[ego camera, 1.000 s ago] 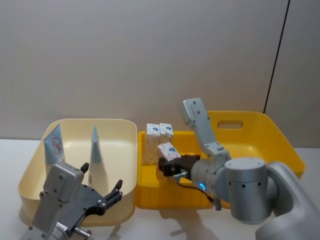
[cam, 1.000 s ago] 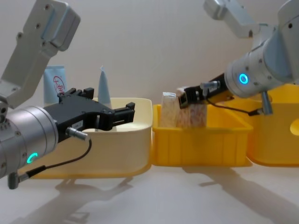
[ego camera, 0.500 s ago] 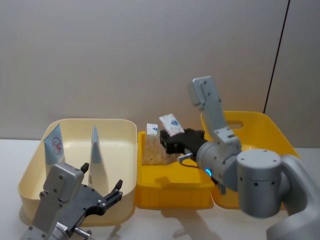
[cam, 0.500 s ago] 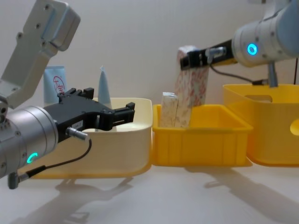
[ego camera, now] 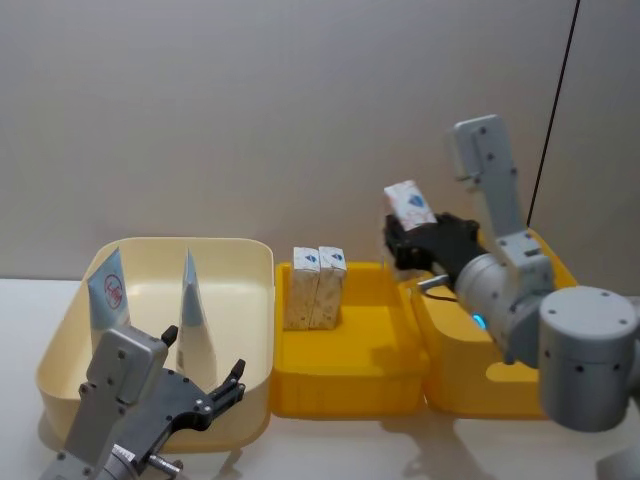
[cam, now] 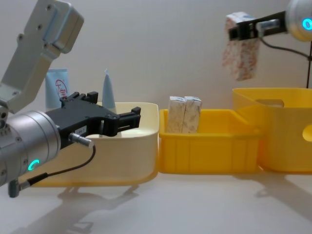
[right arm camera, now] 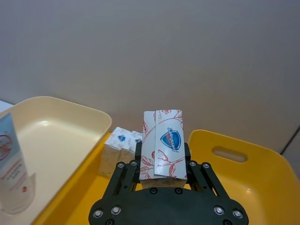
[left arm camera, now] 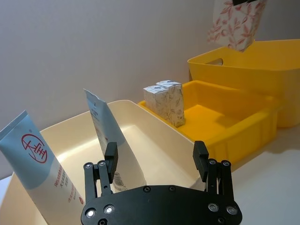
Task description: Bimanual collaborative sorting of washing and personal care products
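My right gripper (ego camera: 402, 236) is shut on a whitish carton (ego camera: 408, 206) with red leaf print, holding it high in the air (cam: 240, 54) above the edge where the small yellow bin (ego camera: 340, 392) meets the large yellow bin (ego camera: 566, 288). The carton (right arm camera: 163, 140) sits upright between the jaws. Two more cartons (ego camera: 315, 286) stand side by side at the small bin's back left. Two blue-and-white tubes (ego camera: 108, 290) (ego camera: 192, 318) stand in the cream bin (ego camera: 258, 300). My left gripper (left arm camera: 155, 153) is open and holds nothing, low at the cream bin's front.
The three bins stand in a row, touching, against a plain grey wall. The large yellow bin (cam: 273, 136) at the right has a handle slot. Bare table lies in front of the bins (cam: 195, 204).
My right gripper has lifted the carton out of the small yellow bin and carried it up and to the right, toward the large yellow bin. The left arm has not moved.
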Tool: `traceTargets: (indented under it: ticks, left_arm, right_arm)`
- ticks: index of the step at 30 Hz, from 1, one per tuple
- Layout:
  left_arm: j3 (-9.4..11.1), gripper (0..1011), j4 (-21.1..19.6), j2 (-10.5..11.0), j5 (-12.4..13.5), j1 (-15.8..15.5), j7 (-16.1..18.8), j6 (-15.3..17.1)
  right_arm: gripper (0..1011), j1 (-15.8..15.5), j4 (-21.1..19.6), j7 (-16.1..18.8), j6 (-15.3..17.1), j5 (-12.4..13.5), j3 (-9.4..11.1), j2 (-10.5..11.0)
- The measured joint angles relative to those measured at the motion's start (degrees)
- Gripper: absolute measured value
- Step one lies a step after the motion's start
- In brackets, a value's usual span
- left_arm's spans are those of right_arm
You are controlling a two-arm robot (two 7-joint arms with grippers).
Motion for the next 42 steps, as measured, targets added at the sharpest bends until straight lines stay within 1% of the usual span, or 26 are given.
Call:
traceTargets:
  ticks: [5,10,13,16,20,22,23,26,31,36,42]
  left_arm:
    - [0.0,1000,0.0,0.0,0.0,0.0,0.0,0.0]
    - [0.0,999,0.0,0.0,0.0,0.0,0.0,0.0]
    - [0.0,1000,0.0,0.0,0.0,0.0,0.0,0.0]
    - [0.0,1000,0.0,0.0,0.0,0.0,0.0,0.0]
    - [0.0,1000,0.0,0.0,0.0,0.0,0.0,0.0]
    - [0.0,1000,0.0,0.0,0.0,0.0,0.0,0.0]
    - [0.0,1000,0.0,0.0,0.0,0.0,0.0,0.0]
    - [0.0,1000,0.0,0.0,0.0,0.0,0.0,0.0]
    - [0.0,999,0.0,0.0,0.0,0.0,0.0,0.0]
    - [0.0,1000,0.0,0.0,0.0,0.0,0.0,0.0]
    - [0.0,1000,0.0,0.0,0.0,0.0,0.0,0.0]
  right_arm:
    - [412,-1.1,-1.6,-1.6,0.5,-1.2,1.8,1.3]
    - [413,-1.8,-2.0,-3.1,1.4,-2.1,3.5,2.2]
    - [412,-1.9,-1.4,-4.1,2.2,-2.5,4.6,2.5]
    - [412,-1.3,0.2,-4.9,3.0,-2.9,5.6,2.6]
    - [412,0.8,4.0,-5.5,3.7,-3.1,6.6,2.4]
    - [412,1.7,5.6,-5.5,3.9,-3.2,6.8,2.3]
    - [412,2.7,7.1,-5.5,4.1,-3.2,6.9,2.1]
    - [412,4.1,9.3,-5.3,4.2,-3.3,7.0,1.9]
    - [412,7.4,14.1,-4.3,4.1,-3.3,7.2,1.2]
    - [412,9.8,17.2,-3.0,3.6,-3.1,7.1,0.6]
    - [412,11.7,19.3,-2.0,3.0,-3.0,6.9,0.0]
